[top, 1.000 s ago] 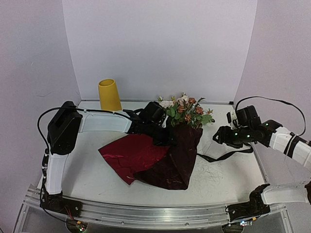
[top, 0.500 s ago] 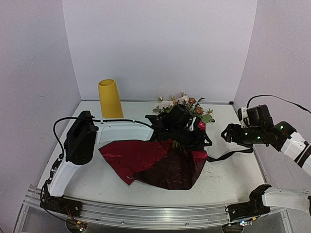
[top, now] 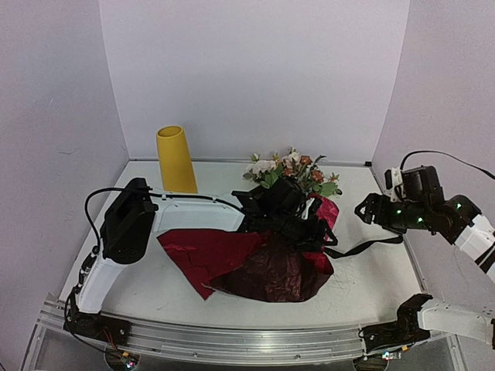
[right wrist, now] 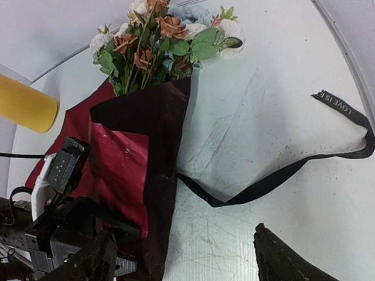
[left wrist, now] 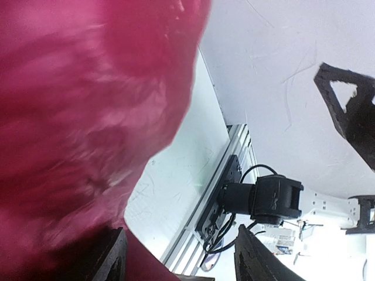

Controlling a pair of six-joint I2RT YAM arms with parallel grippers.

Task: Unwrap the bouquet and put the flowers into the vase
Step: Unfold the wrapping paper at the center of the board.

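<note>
The black ribbon [right wrist: 281,175] is off the bundle and lies loose on the white desk [top: 363,286] to the right of it, one end reaching to the paper's edge, so the untying looks done. The large sheet of dark red crinkled wrapping paper [top: 255,259] is only partly opened: one brighter flap is spread flat toward the left, while a darker flap is folded over the stems. The artificial flowers with thin green stems and small white, peach and rust blooms [right wrist: 167,41] lie on their side near the back of the desk, heads poking out of the paper's far end, stems hidden inside it. None has been lifted out. The tall plain yellow tapered vase [top: 175,158] stands upright at the far left, well apart from the flowers, with nothing showing above its rim. The left arm [top: 186,207] reaches across the paper; the left jaws stand apart, with paper against one finger but not pinched as far as the wrist view shows. The right arm [top: 421,212] hangs at the right edge above the ribbon; the right jaws are wide and hold nothing. By my reading, folding back the last flap, gathering the stems and carrying them to the vase all remain.
</note>
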